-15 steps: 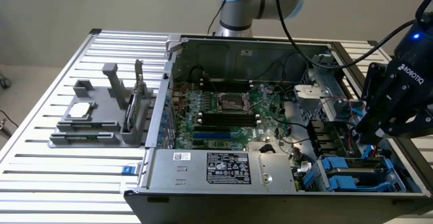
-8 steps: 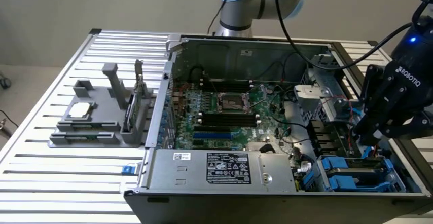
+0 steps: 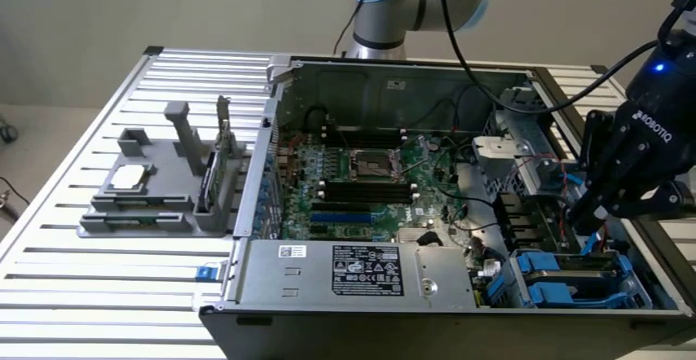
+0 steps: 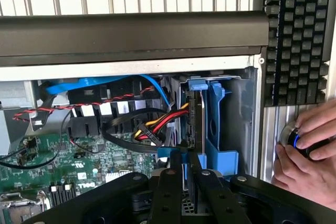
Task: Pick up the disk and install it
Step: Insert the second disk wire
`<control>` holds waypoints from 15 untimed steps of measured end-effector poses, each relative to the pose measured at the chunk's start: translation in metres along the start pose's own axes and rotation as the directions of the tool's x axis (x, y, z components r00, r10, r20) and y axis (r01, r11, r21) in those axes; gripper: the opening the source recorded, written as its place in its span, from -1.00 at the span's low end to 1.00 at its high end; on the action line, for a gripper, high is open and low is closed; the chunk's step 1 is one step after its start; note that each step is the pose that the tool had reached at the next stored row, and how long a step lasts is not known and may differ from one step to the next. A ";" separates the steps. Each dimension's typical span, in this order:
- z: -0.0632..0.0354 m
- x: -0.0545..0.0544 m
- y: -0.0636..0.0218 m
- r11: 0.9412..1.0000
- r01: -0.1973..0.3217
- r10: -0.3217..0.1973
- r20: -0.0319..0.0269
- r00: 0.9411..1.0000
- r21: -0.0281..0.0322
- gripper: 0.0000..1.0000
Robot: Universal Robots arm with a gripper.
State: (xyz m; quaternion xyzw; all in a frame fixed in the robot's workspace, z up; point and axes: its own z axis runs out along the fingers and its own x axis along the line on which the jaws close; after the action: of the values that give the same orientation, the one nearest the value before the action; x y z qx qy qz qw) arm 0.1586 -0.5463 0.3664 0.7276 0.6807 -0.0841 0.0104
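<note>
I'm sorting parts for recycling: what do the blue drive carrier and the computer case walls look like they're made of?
The blue drive carrier looks like moulded plastic: bright even colour, soft sheen, thick ribbed edges. The computer case walls look like bare sheet metal, dull grey and thin with folded edges; probably steel, though the look alone cannot settle it.

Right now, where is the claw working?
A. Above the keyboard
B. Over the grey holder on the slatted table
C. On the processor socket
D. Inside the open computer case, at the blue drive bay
D: the claw reaches into the open computer case, with the blue-framed disk standing on edge beside its nearly closed fingers in the drive bay.
</note>
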 end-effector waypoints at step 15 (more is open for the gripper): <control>0.0012 0.000 -0.0050 1.000 0.002 -0.002 0.000 1.000 -0.001 -0.67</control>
State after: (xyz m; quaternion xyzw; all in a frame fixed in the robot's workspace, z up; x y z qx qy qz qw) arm 0.1535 -0.5462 0.3658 0.7270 0.6814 -0.0835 0.0107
